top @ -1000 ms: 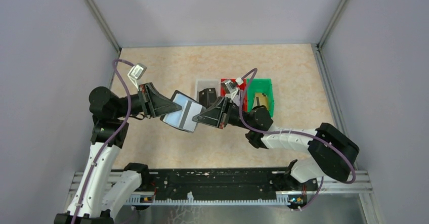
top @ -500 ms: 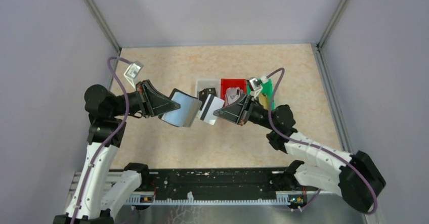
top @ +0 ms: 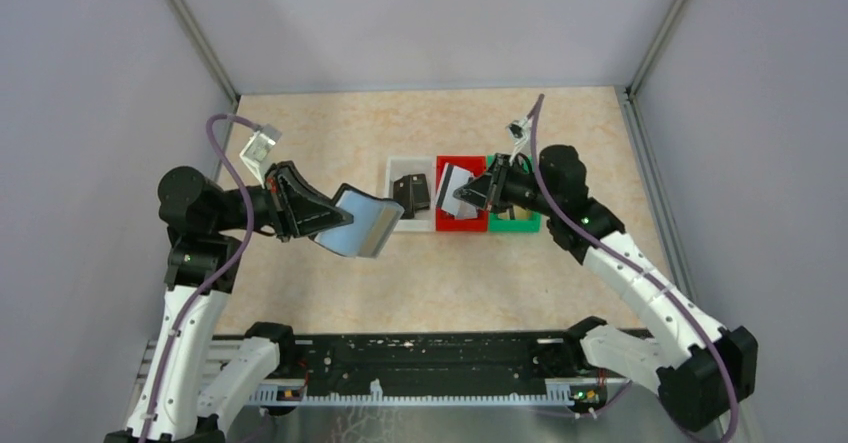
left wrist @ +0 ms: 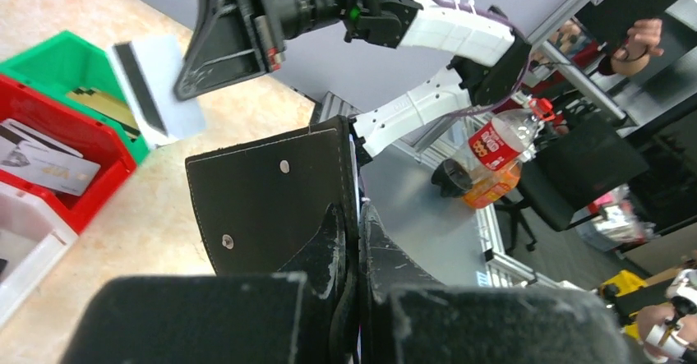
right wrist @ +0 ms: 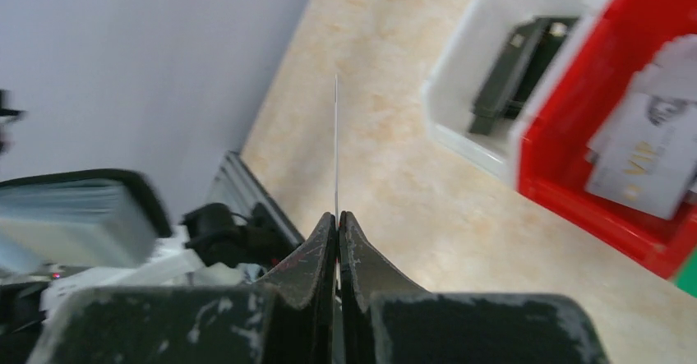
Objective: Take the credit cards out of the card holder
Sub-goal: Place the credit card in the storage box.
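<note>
My left gripper is shut on an edge of the black card holder, holding it open above the table with its grey-blue inside facing up. The left wrist view shows the holder's black outer face pinched in that gripper. A grey-white credit card with a dark stripe is clamped in my shut right gripper over the red bin. That card appears edge-on in the right wrist view, rising from the gripper. More credit cards lie in the red bin.
Three small bins stand in a row: a white bin holding a black object, the red bin, and a green bin. The green bin holds a gold card. Grey walls enclose the table on three sides.
The right gripper drew the striped card away from the card holder and carried it right and back to over the red bin. The left arm and holder barely moved.
</note>
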### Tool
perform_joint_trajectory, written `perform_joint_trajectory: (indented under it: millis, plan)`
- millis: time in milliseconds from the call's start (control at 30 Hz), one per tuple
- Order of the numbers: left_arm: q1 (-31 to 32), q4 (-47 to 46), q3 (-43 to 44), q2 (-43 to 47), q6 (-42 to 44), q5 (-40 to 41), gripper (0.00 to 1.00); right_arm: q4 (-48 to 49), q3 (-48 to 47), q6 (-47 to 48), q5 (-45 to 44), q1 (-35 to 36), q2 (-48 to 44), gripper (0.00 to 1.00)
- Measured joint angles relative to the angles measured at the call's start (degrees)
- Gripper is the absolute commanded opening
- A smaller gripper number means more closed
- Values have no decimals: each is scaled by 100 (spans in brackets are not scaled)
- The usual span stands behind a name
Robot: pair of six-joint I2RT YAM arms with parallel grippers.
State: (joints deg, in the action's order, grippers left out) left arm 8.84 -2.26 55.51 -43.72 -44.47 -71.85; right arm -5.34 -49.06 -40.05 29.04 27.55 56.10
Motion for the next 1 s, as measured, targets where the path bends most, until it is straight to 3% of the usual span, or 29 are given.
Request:
perform_joint_trajectory:
  millis: [267, 567, 733, 1000]
  plan:
    - [0, 487, 138, 216, 662, -66, 0, -1292, -664, 1117, -839, -13, 1602, 0]
    - [0, 632, 192, 225, 820, -131, 0, -1550, -1309, 1692, -1432, -31, 3200, 0]
    - [0, 658, 195, 234, 824, -138, 0, -1587, -1631, 1864, -1740, -33, 3705, 0]
    - [0, 656, 271, 234, 813, -192, 0, -1676, -1718, 2065, -2306, -33, 3773, 1]
